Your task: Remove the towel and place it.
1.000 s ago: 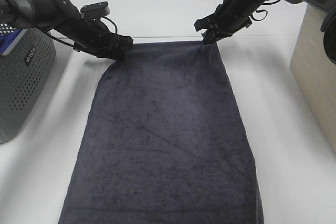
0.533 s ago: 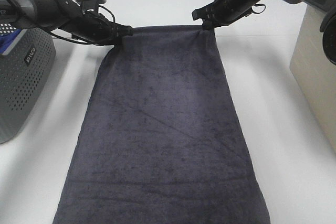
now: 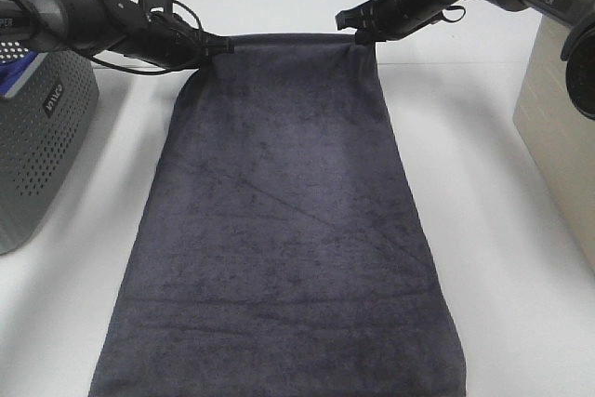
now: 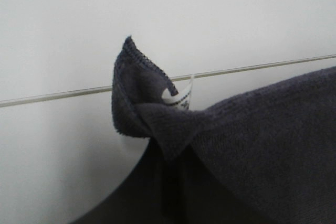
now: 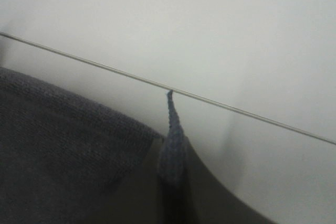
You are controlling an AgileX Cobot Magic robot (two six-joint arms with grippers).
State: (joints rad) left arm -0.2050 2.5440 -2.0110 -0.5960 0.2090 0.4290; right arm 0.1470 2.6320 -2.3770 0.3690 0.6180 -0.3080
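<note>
Farther back now, the left claw point(image 3: 221, 45) and right claw point(image 3: 358, 36) each pinch a far corner of the towel point(image 3: 288, 230).

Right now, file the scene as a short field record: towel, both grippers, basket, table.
towel: dark charcoal terry, laid lengthwise down the table, far edge held taut at both corners
left gripper: shut on the towel's far left corner, beside a white label
right gripper: shut on the towel's far right corner
basket: grey, perforated, at the high view's left edge, apart from the towel, blue item inside
table: white, towel over its middle
</note>
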